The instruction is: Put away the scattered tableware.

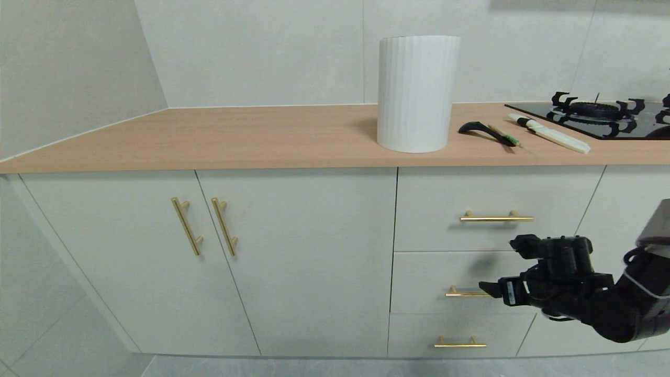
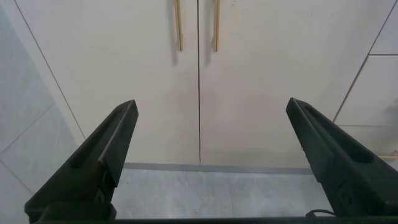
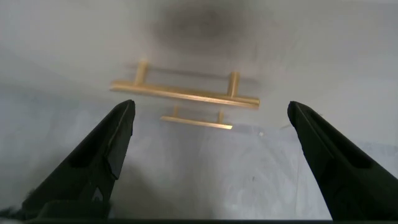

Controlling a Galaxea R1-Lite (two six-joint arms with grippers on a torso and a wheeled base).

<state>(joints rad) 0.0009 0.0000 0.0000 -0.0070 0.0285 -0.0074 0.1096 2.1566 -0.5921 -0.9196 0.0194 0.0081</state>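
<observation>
- A white ribbed cylinder holder (image 1: 417,94) is standing upright on the wooden desk (image 1: 235,136), right of centre in the upper half of the head view.
- Just right of it, a black spoon (image 1: 479,129) is lying flat on the desk, with a thin green-tipped stick (image 1: 505,135) touching or nearly touching its far end.
- A cream knife with a dark band (image 1: 549,135) is lying further right, its end reaching the edge of the black gas hob (image 1: 602,118) in the upper right corner.
- The right hand (image 1: 502,266) (image 3: 209,107) is hanging at lower right in front of the drawer stack, released, with its fingers spread wide and grasping nothing.
- The middle drawer's gold handle (image 1: 466,294) (image 3: 186,94) is sitting just ahead of that hand, apart from it, with the bottom drawer's handle (image 1: 459,344) (image 3: 196,121) below.
- A small pale label on the right hand is too small to read.
- The left hand (image 2: 211,104) is also released and empty, facing the double cabinet doors (image 2: 199,93) and their two vertical gold handles (image 2: 178,25), above the grey floor (image 2: 205,193).
</observation>
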